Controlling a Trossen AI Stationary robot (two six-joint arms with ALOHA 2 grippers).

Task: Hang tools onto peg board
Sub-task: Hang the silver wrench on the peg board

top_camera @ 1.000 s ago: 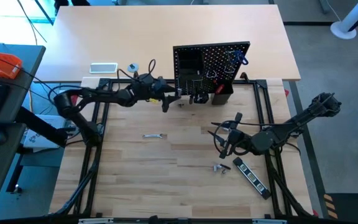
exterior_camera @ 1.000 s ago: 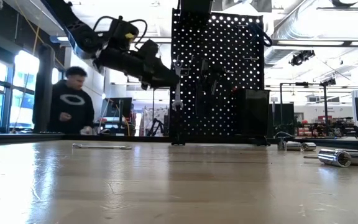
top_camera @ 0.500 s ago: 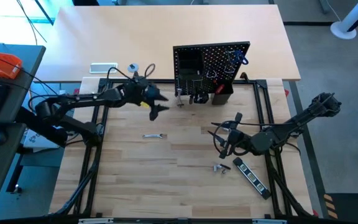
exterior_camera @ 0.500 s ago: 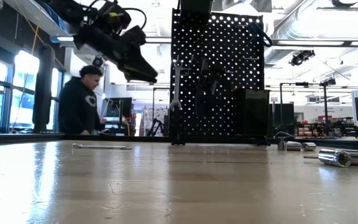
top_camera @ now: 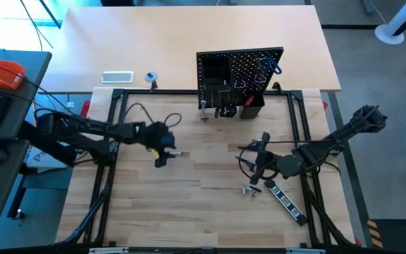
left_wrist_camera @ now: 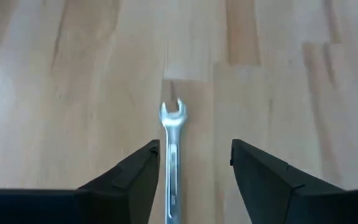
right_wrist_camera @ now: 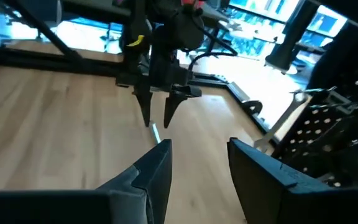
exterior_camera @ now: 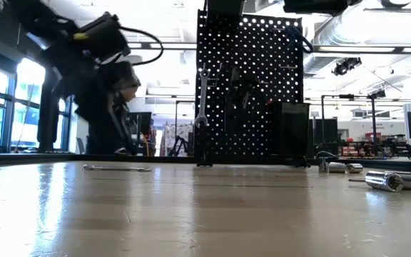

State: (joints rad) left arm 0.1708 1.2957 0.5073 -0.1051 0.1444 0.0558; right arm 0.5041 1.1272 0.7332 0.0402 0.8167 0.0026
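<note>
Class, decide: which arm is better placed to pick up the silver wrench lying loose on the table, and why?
Left. The left gripper hangs open directly over the wrench, fingers either side. The right gripper waits across the table, nearer other tools.

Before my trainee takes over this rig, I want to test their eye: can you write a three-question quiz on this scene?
1. True or false: the left hand is open above a wrench lying on the table.
2. What hangs at the peg board's left edge in the low view? A) wrench B) hammer C) saw
3. Fill in: the right hand's fingers are ____.

Key: 1 true; 2 A, a second wrench; 3 empty.
</note>
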